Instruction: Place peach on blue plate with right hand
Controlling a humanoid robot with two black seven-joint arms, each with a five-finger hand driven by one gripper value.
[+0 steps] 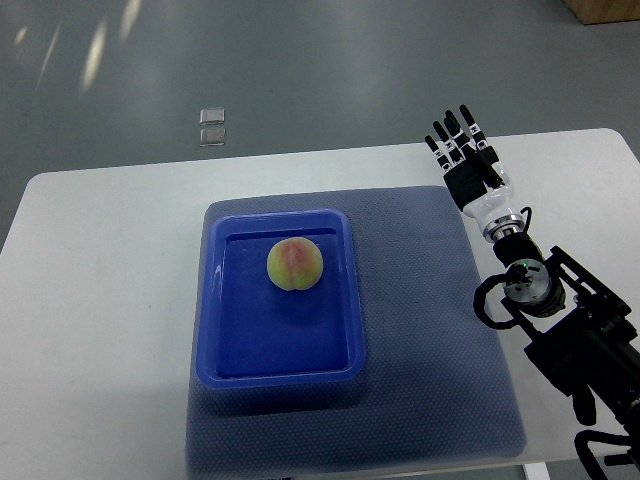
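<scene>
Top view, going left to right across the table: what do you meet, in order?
Bare white table → left wall of the blue plate → peach lying in the plate → right hand, open and holding nothing.

The peach [294, 264] is yellow-green with a reddish blush; the blue plate [216, 300] plain; the mat [430, 330] slate-blue, perhaps fine-woven; at its 1 o'clock, the right hand [468, 165] black and white.

The right hand [470, 168] is showing black fingers [463, 120] banded white; white wrist cuff [492, 208] is leading into a black, strut-framed forearm [580, 340]; a tiny green light [521, 267] is glowing.
</scene>
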